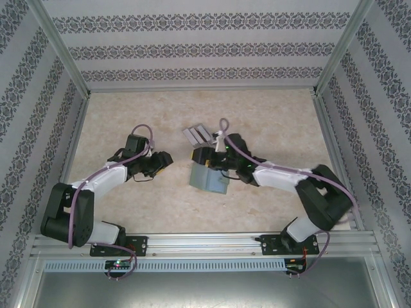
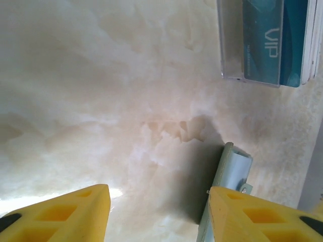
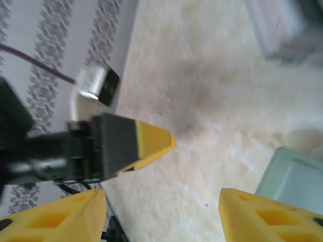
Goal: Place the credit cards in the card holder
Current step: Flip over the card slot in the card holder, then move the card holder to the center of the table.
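Marbled counter (image 1: 128, 115) between patterned walls. Cards (image 2: 267, 40), a blue one foremost, sit in a clear case (image 1: 197, 135). The holder (image 1: 209, 178) lies flat just beside it, mid-counter. Left claw (image 2: 159, 214) and right claw (image 3: 161, 217) are both part open and empty, close together. Likely risks: the claws colliding, or one nudging the holder askew. The other cards' colours are hidden, and the case is blurred in the right wrist view.
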Tool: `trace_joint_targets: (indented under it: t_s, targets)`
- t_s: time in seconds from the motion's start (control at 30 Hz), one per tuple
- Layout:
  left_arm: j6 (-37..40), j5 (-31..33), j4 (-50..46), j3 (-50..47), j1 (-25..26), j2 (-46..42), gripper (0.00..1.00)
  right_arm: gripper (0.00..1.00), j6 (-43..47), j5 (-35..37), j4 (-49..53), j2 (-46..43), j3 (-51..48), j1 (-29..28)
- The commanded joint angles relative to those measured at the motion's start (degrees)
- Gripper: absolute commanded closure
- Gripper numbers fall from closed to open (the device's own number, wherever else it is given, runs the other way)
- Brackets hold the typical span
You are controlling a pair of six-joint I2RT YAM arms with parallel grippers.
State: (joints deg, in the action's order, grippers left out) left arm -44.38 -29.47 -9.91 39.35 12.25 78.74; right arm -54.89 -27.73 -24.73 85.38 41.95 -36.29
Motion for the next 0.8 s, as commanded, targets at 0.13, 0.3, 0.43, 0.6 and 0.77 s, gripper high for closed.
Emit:
trace_joint_targets:
  t_s: [0.13,0.3,0.43,0.6,0.77]
  targets:
    - [5.19,-0.10,-3.56,2.67,-0.32,-0.57,0.45,0.36,4.78,4.90,11.18,-13.51,-10.13,5.24]
    - [10.40,-6.58,-3.41,5.88,0.46,-0.18,0.45,0.38,7.38,9.56,19.83,-16.75,-12.66,5.49]
    - [14.31,-5.65,-5.26,8.31,2.86,1.11,0.44,0.38,13.77,13.02,28.89,-15.99,-7.83,5.62]
    - [13.52,-8.26,-4.17,10.34,9.03,6.82,0.45,0.38,20.24,15.46,33.77,-13.90,-1.31,5.98]
    - [11.13,-4.92,-2.94,10.15,13.36,11.52,0.45,0.37,18.65,16.06,31.35,-9.87,0.85,10.06]
